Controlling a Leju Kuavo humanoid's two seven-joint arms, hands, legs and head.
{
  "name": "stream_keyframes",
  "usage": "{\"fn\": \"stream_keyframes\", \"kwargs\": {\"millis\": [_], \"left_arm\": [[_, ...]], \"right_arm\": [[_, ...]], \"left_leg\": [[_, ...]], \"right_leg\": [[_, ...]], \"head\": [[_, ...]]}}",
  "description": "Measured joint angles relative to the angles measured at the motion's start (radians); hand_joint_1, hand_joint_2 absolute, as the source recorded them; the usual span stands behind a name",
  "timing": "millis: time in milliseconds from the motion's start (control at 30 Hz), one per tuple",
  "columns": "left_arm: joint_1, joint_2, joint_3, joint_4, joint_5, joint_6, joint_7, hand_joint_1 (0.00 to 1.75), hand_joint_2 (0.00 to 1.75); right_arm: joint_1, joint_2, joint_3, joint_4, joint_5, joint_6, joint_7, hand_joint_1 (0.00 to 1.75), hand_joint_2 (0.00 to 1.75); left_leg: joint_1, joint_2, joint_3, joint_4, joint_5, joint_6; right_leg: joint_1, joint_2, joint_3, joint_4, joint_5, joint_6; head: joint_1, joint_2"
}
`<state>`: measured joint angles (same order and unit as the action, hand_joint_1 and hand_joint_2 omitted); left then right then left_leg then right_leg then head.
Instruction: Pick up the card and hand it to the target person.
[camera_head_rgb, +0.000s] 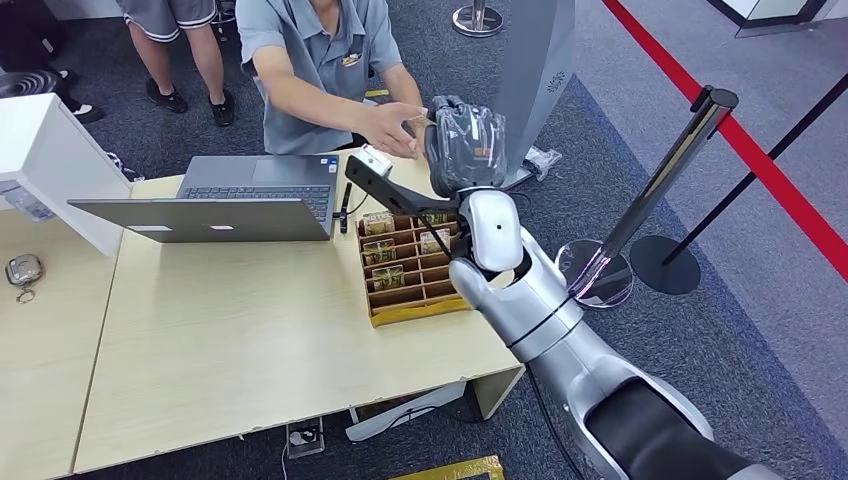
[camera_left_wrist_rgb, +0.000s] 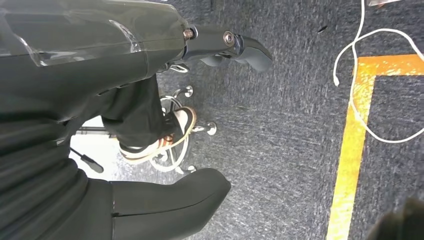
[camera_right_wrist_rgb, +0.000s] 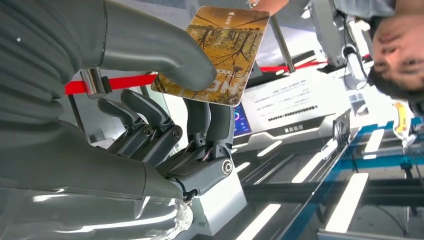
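Observation:
The card (camera_right_wrist_rgb: 220, 50), printed with yellow autumn trees, is pinched between the thumb and the fingers (camera_right_wrist_rgb: 200, 120) of my right hand (camera_head_rgb: 465, 145). That hand is raised above the far edge of the table, towards the seated person (camera_head_rgb: 320, 60) in a grey shirt. The person's outstretched hand (camera_head_rgb: 390, 128) is at the card, and fingertips (camera_right_wrist_rgb: 265, 4) touch its far edge. My left hand (camera_left_wrist_rgb: 225, 47) hangs over the carpet floor with nothing in it.
A wooden tray (camera_head_rgb: 415, 265) of sorted cards lies on the table (camera_head_rgb: 250, 340) under my right arm. An open laptop (camera_head_rgb: 250, 200) stands to its left, with a white box (camera_head_rgb: 50, 150) further left. A stanchion post (camera_head_rgb: 660, 180) stands to the right.

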<state>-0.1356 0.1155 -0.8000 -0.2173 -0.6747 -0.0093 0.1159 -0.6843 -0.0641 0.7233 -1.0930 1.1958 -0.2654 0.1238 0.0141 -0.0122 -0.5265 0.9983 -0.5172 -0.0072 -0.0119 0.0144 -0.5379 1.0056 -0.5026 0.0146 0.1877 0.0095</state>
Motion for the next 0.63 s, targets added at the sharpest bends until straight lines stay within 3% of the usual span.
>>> {"fn": "stream_keyframes", "kwargs": {"millis": [133, 167, 267, 300, 633], "left_arm": [[-0.002, -0.002, 0.000, -0.002, 0.000, 0.000, -0.001, 0.00, 1.75], [-0.002, -0.002, 0.000, -0.002, 0.001, 0.000, -0.001, 0.00, 1.75], [-0.002, -0.003, 0.000, -0.002, 0.003, 0.001, 0.000, 0.00, 1.75], [-0.002, -0.003, 0.000, -0.002, 0.004, 0.001, 0.000, 0.00, 1.75], [0.006, -0.003, 0.000, -0.001, 0.028, 0.008, 0.012, 0.00, 1.75]], "right_arm": [[-0.021, 0.033, 0.004, 0.067, 0.003, 0.012, -0.006, 1.68, 1.75], [-0.024, 0.041, 0.006, 0.081, 0.003, 0.019, -0.008, 1.35, 1.75], [-0.025, 0.062, 0.015, 0.106, 0.003, 0.044, -0.014, 0.13, 1.75], [-0.023, 0.067, 0.018, 0.109, 0.003, 0.048, -0.016, 0.03, 1.75], [0.043, 0.103, 0.042, 0.106, -0.035, 0.053, -0.015, 0.00, 1.75]], "left_leg": [[0.000, 0.000, 0.000, 0.000, 0.000, 0.000], [0.000, 0.000, 0.000, 0.000, 0.000, 0.000], [0.000, 0.000, 0.000, 0.000, 0.000, 0.000], [0.000, 0.000, 0.000, 0.000, 0.000, 0.000], [0.000, 0.000, 0.000, 0.000, 0.000, 0.000]], "right_leg": [[0.000, 0.000, 0.000, 0.000, 0.000, 0.000], [0.000, 0.000, 0.000, 0.000, 0.000, 0.000], [0.000, 0.000, 0.000, 0.000, 0.000, 0.000], [0.000, 0.000, 0.000, 0.000, 0.000, 0.000], [0.000, 0.000, 0.000, 0.000, 0.000, 0.000]], "head": [[0.000, 0.000], [0.000, 0.000], [0.000, 0.000], [0.000, 0.000], [0.000, 0.000]]}}
